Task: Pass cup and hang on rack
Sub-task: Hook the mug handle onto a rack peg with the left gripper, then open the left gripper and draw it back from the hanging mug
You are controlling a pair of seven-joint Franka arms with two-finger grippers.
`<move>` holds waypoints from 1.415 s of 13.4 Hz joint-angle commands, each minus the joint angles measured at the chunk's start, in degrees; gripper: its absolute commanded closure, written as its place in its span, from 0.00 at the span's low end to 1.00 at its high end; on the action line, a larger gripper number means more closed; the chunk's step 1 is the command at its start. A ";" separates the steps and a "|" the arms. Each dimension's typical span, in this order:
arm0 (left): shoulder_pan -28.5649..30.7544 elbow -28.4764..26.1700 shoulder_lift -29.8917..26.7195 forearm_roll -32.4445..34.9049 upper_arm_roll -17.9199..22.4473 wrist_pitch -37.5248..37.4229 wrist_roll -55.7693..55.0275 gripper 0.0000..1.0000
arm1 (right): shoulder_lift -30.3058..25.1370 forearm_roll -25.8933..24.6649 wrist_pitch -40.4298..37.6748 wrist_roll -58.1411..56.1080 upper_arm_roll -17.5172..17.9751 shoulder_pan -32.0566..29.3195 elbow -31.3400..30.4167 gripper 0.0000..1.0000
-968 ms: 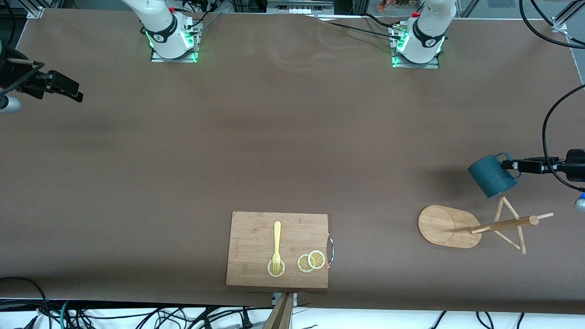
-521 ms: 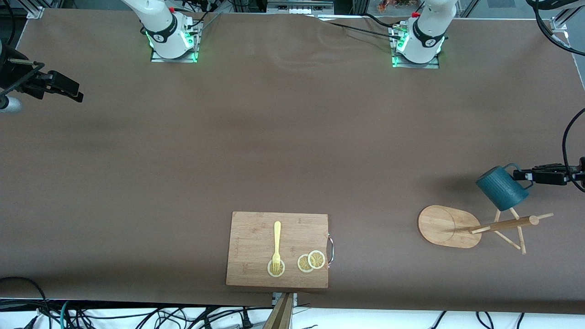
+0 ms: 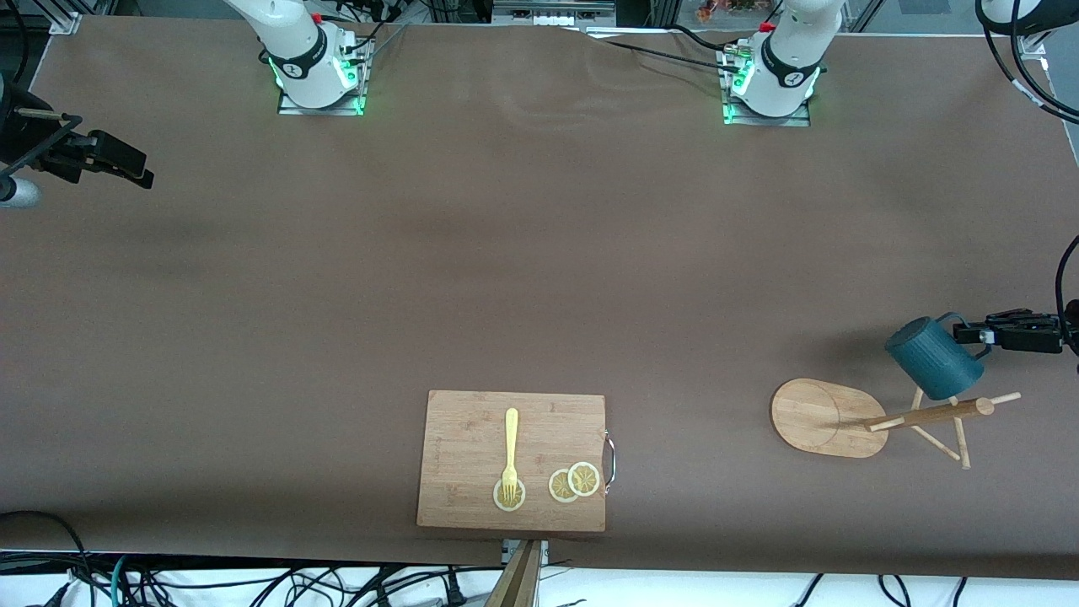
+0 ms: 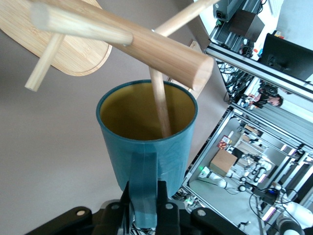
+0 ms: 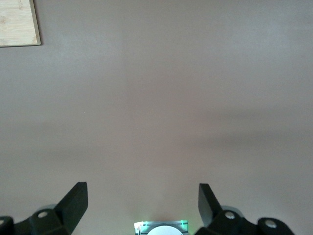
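- Cup (image 3: 934, 357) hangs in the air by its handle (image 4: 145, 188), clamped between the fingers of the left gripper (image 3: 969, 332); its teal body tilts out and down from the fingers toward the rack (image 3: 893, 417).
- From the left wrist, the cup's yellowish mouth (image 4: 146, 111) faces the rack's post (image 4: 132, 41), and one thin peg (image 4: 160, 105) reaches down inside the rim.
- Just below the left gripper stands the rack, its oval base (image 3: 813, 417) flat on the table (image 3: 539, 253) near the left arm's end.
- Well away from the left gripper, toward the table's middle and close to the front camera, lies a board (image 3: 511, 459) carrying a fork (image 3: 510, 455) and lemon slices (image 3: 574, 482).
- Right gripper (image 5: 143, 198) waits over bare table at the right arm's end, fingers spread wide with nothing between them; a board corner (image 5: 18, 22) shows in its wrist view.
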 commanded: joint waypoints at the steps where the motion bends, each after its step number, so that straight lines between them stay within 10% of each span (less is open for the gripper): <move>1: 0.36 2.06 1.34 -1.80 -0.42 -0.47 -1.26 1.00 | 0.48 0.08 -1.19 -0.40 0.17 -0.46 1.43 0.00; 8: 2.47 1.88 3.89 -5.40 -0.41 -0.47 -0.99 0.98 | 0.48 0.08 -1.19 -0.40 0.17 -0.46 1.43 0.00; 9: 2.65 1.88 3.89 -5.40 -0.33 -0.56 -0.82 0.80 | 0.48 0.08 -1.19 -0.40 0.17 -0.46 1.43 0.00; 11: 3.17 1.79 3.89 -5.40 -0.33 -0.73 -0.30 0.00 | 0.57 0.08 -1.19 -0.40 0.17 -0.46 1.43 0.00; 15: 3.88 1.79 3.72 -4.00 -0.07 -1.61 2.34 0.00 | 0.48 0.08 -1.19 -0.40 0.09 -0.46 1.43 0.00; 19: 2.04 2.32 0.74 12.22 -1.12 -2.40 8.65 0.00 | 0.48 0.08 -1.63 -0.40 0.09 -0.55 1.43 0.00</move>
